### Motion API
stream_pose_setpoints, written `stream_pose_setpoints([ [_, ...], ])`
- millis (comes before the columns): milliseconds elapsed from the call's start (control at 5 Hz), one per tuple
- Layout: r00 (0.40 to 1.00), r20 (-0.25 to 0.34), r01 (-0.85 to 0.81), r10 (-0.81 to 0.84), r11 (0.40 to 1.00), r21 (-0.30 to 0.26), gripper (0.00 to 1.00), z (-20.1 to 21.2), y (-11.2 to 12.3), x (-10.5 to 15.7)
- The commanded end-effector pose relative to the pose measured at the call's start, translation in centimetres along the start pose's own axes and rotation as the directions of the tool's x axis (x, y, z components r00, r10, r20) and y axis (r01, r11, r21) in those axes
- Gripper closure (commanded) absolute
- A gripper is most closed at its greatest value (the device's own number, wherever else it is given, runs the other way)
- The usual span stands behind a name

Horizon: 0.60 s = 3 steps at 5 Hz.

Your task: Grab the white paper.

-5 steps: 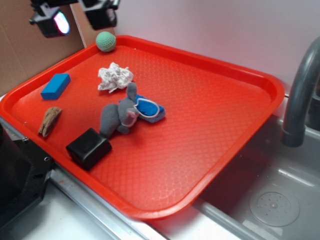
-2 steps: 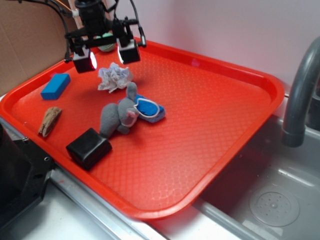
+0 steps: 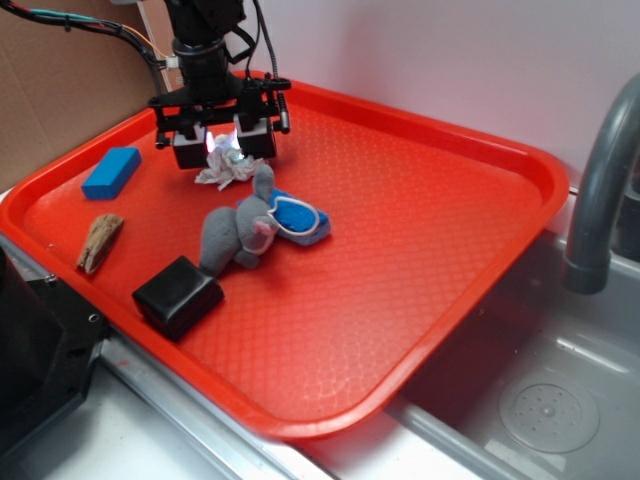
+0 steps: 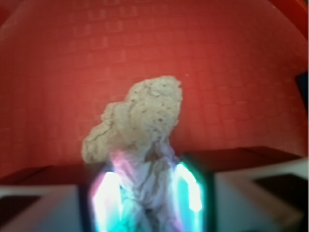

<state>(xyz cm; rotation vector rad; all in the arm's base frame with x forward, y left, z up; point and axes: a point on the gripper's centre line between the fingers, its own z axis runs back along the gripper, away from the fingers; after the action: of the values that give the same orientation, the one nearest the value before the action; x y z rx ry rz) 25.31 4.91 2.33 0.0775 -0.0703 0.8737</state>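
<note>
The white paper (image 3: 226,168) is a crumpled wad lying on the red tray (image 3: 450,135) near its far left corner. My gripper (image 3: 222,150) has come down over it, one finger on each side. In the wrist view the paper (image 4: 145,116) runs from the tray floor down into the gap between the two glowing pads of the gripper (image 4: 147,193). The jaws now stand about half open, and the gripper is closing on the paper.
On the tray lie a blue block (image 3: 110,172), a brown wood piece (image 3: 100,240), a black box (image 3: 178,296), a grey plush toy (image 3: 235,235) and a blue-and-white item (image 3: 300,220) just beside the paper. A grey faucet (image 3: 600,180) and sink (image 3: 540,400) are at right.
The gripper dropped from high above the tray's far left corner down onto the paper, and its fingers now straddle the wad. The paper and other objects have not moved.
</note>
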Motion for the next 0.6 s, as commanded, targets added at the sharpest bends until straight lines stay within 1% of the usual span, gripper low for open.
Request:
stream_pose_setpoints([
  [0,0.982,-0.009,0.190,-0.191,0.979,-0.077,1.00,5.8,0.8,0.2],
  [200,0.905,0.032,0.425,-0.424,0.899,-0.107,1.00,11.1,1.1,-2.3],
  [400,0.791,0.014,0.608,-0.612,0.783,-0.131,1.00,16.4,-0.4,-4.6],
])
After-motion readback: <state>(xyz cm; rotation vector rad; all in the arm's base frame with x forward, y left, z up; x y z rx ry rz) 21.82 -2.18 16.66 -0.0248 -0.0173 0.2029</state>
